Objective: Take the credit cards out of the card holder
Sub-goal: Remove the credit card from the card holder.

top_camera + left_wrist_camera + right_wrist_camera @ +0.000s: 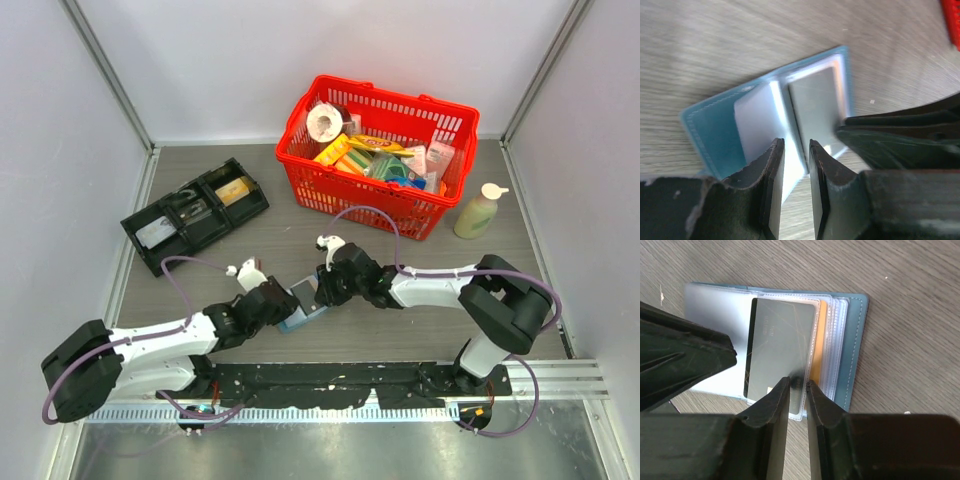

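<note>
The blue card holder (303, 306) lies open on the table between my two grippers. In the right wrist view its blue cover (858, 340) holds clear pockets with a silvery-grey card (782, 345) on top and an orange-tan card (821, 340) peeking out beside it. My right gripper (797, 382) has its tips at the grey card's near end, jaws a narrow gap apart, nothing pinched. My left gripper (796, 145) sits at the near edge of the card holder (715, 125), jaws a narrow gap apart over a clear pocket leaf. The grey card (815, 105) also shows in that view.
A red basket (442, 216) full of goods stands at the back right, with a pale bottle (478, 212) next to it. A black compartmented tray (195, 215) lies at the back left. Grey walls close in both sides.
</note>
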